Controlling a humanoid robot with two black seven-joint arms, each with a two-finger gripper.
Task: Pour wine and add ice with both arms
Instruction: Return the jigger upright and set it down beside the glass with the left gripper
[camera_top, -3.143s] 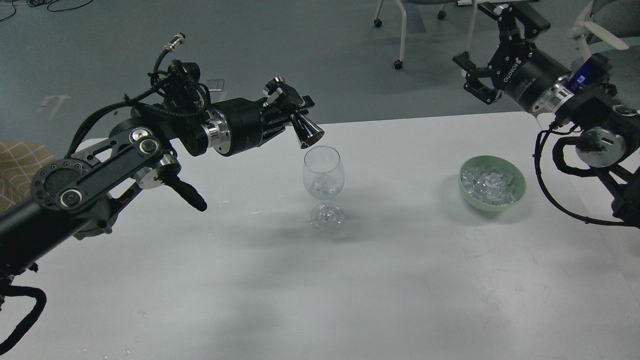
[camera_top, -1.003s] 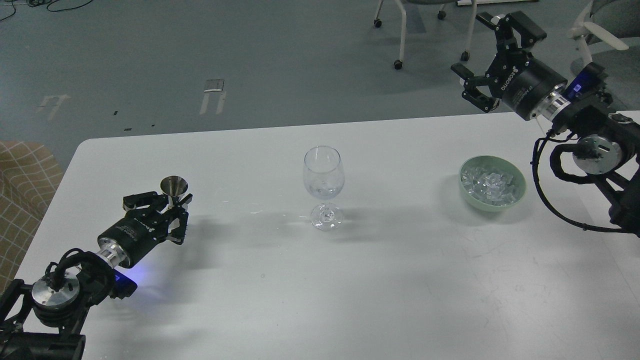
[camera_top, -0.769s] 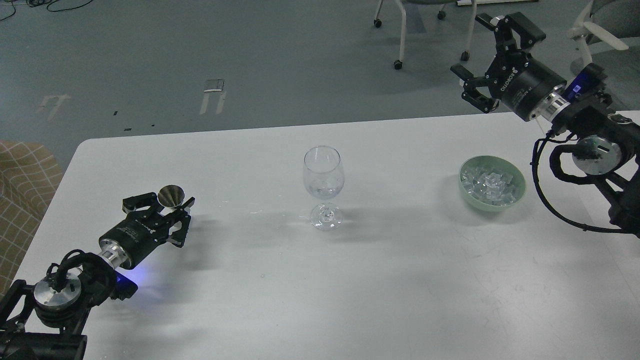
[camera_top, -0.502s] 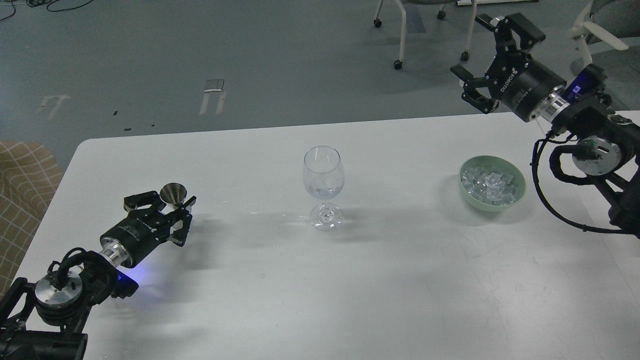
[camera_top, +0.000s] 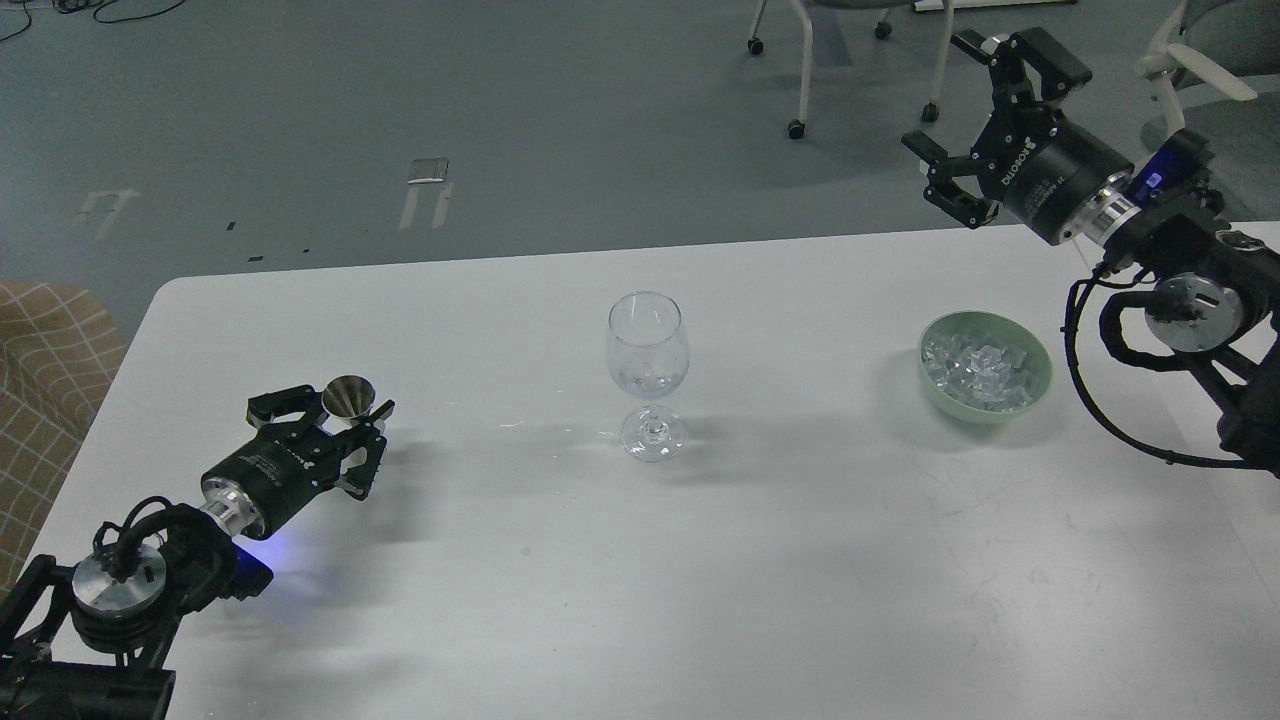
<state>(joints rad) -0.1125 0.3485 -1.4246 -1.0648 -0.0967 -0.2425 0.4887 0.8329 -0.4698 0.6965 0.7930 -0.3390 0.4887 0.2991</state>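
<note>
A clear wine glass stands upright mid-table, with a little colourless wine at the bottom of its bowl. A pale green bowl to the right holds several clear ice cubes. My left gripper is low over the table's left side. It is opening to let go of a small metal measuring cup, upright with its mouth up, well left of the glass. My right gripper is open and empty. It hangs high over the table's far edge, up and slightly left of the bowl.
The white table has its far edge behind the glass and its left edge near a checked cushion. Chair legs on castors stand on the floor beyond the table.
The left arm has swung down from pouring over the glass to the table's left side, with the cup now upright. Over the last second the cup sank slightly. The right gripper barely moved.
</note>
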